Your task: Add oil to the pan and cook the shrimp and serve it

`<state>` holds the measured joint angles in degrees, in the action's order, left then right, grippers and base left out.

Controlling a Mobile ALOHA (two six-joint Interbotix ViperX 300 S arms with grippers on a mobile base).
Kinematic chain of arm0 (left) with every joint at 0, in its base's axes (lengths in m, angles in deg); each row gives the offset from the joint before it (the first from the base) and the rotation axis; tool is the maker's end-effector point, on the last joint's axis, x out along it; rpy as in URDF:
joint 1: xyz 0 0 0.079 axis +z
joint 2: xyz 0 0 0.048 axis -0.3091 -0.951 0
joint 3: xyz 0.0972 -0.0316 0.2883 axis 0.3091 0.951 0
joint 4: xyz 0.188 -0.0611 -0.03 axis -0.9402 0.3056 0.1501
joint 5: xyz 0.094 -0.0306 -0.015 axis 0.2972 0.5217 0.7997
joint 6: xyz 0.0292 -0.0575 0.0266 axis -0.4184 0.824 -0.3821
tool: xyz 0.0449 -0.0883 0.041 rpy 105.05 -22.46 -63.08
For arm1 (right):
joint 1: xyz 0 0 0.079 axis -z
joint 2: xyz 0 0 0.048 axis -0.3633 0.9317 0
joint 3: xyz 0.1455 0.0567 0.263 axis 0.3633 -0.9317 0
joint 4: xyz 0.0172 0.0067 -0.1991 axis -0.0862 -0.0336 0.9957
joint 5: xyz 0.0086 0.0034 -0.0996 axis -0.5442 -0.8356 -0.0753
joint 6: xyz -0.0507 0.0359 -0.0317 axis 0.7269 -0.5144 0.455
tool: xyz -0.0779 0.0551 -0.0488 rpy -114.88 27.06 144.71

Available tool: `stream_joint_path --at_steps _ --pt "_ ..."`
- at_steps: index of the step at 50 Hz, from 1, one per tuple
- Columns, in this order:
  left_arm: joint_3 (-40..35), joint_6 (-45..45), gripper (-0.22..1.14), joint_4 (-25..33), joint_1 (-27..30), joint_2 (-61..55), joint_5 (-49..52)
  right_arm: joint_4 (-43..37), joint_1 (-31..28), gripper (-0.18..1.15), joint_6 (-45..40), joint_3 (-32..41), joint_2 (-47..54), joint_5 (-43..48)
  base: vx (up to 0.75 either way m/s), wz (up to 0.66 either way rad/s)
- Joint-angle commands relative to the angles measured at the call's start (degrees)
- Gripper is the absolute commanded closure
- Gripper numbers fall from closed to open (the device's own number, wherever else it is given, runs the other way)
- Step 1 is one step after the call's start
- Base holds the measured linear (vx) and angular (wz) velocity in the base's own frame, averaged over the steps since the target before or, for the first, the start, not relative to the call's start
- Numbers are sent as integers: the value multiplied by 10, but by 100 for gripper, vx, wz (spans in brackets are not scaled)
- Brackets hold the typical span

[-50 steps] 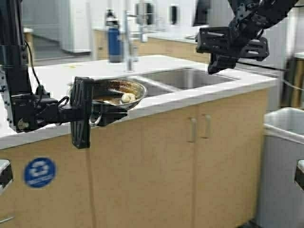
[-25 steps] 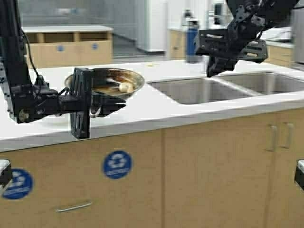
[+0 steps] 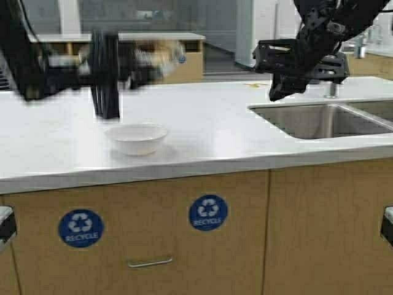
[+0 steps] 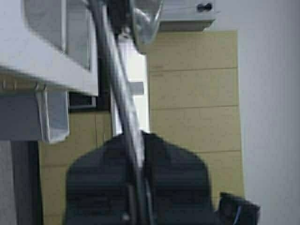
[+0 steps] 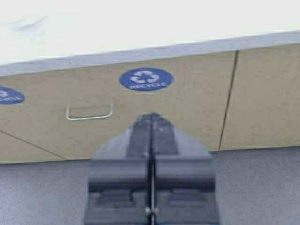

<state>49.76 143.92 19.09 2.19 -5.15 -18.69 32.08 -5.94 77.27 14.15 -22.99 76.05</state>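
pan (image 3: pixel 156 56) is hanging in the air above the white counter (image 3: pixel 202 132), blurred by motion, with its handle clamped in the left gripper (image 3: pixel 132 61). in the left wrist view that gripper's (image 4: pixel 136 187) dark fingers (image 4: pixel 180 178) are pressing together on the thin steel handle, which is running up to the pan (image 4: pixel 145 21) at the far end. shrimp cannot be made out in the blur of the pan, and the oil jug is not showing in any view.

white bowl (image 3: pixel 136 138) is sitting on the counter below and just forward of the raised pan, apart from it. steel sink (image 3: pixel 319 120) is lying sunk in the counter over to the right.

right gripper (image 3: pixel 288 86) is hovering high above the counter, near the left edge of the sink, holding nothing. in the right wrist view its (image 5: pixel 151 187) fingers (image 5: pixel 122 173) are meeting with no gap between them, pointing at the wooden cabinet front with a round blue recycle sticker (image 5: pixel 146 79) and a metal drawer handle (image 5: pixel 89 114).
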Motion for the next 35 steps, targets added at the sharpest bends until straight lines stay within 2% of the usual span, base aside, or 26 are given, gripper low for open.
stream_joint_path --at_steps 1,12,35 --pt "-11 5 87 2 -2 98 77 -1 0 90 1 12 -12 3 1 16" --pt "5 9 87 4 -2 142 120 -2 -1 90 0 13 -12 2 0 13" --pt "21 1 87 -3 0 106 129 -15 0 90 -7 13 -18 -4 2 11"
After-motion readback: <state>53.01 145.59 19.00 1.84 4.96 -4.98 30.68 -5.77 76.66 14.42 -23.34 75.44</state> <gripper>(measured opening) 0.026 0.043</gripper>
